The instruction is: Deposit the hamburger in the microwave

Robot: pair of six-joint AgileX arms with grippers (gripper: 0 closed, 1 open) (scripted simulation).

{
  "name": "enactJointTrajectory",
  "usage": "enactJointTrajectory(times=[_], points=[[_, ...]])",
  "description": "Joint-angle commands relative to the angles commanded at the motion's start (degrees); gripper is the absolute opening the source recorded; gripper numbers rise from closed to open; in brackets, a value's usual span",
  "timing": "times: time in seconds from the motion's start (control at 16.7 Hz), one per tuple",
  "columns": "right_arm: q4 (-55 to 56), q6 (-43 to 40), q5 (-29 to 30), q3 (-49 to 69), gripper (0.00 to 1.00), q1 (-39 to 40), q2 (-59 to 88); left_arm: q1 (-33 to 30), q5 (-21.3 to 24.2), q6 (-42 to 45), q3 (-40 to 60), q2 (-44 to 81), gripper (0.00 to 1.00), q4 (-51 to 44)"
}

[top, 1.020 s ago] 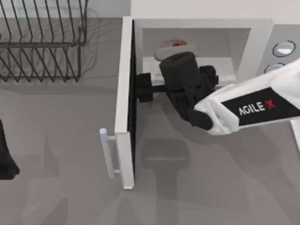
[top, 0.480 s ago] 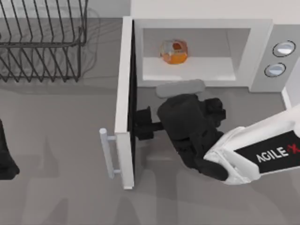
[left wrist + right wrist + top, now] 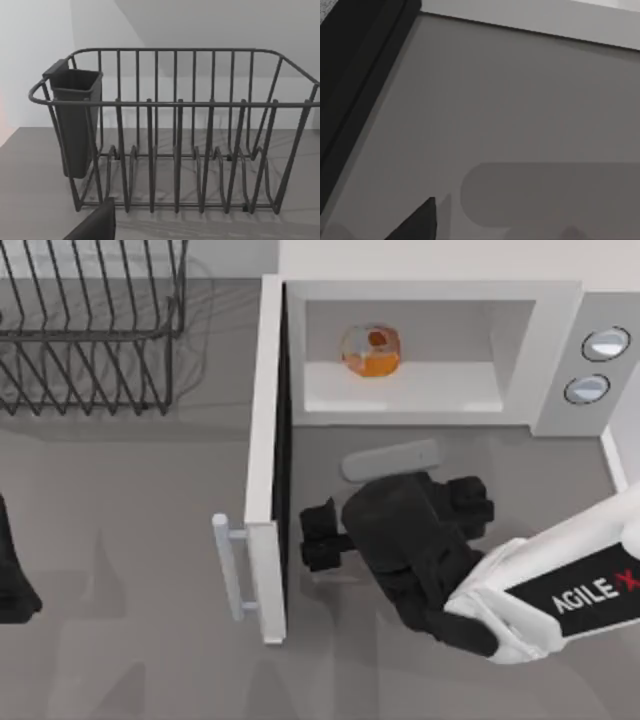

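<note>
- Right now the right tool (image 3: 318, 537) hangs over the bench (image 3: 150, 570) in front of the microwave (image 3: 430, 280), outside the cavity, its left black tip near the inner face of the open door (image 3: 268, 460).
- Tool state: the fingers are apart; from the top cam they read as two dark pieces, one on each side of the wrist, and nothing sits between them.
- Just beside the left tip: the door's dark inner face. Touching or a hair apart? Can't tell.
- Behind the tool, the black wrist and the white AgileX forearm (image 3: 560, 590) run off toward the bench's right edge.
- Right wrist cam: grey bench top (image 3: 520, 110), a dark slanted strip that looks like the door's lower edge (image 3: 355, 75), a white strip of the microwave base (image 3: 545, 20), plus a soft rounded shadow on the bench.
- Hamburger (image 3: 371, 350): sitting on the pale cavity floor, left of centre, well apart from the tool, nothing holding it.
- Door stands wide open, swung out toward the viewer, light bar handle (image 3: 228, 565) on its outer side.
- Two round knobs (image 3: 595, 365) on the grey panel at the microwave's right.
- Left arm parked at the bench's left edge, its left tool (image 3: 12, 570) just a dark shape there; open or closed, can't tell.
- Left wrist cam looks at the black wire rack (image 3: 175, 150) with a dark cup (image 3: 75, 120) hooked on one end; from above the rack sits at far left.
</note>
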Motion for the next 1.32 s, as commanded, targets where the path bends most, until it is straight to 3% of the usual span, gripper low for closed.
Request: enactJointTrajectory(times=[0.42, 0.9, 1.32], points=[[-1.5, 1.0, -1.0, 2.8, 1.00, 0.3, -3.1, 0.0, 0.0, 0.0, 0.0, 0.0, 1.00, 0.0], [-14.3, 2.7, -4.0, 3.5, 1.00, 1.3, -6.1, 0.0, 0.0, 0.0, 0.0, 0.0, 1.00, 0.0], [-22.8, 1.0, -2.3, 5.9, 1.00, 0.2, -12.4, 0.0, 0.0, 0.0, 0.0, 0.0, 1.00, 0.0]])
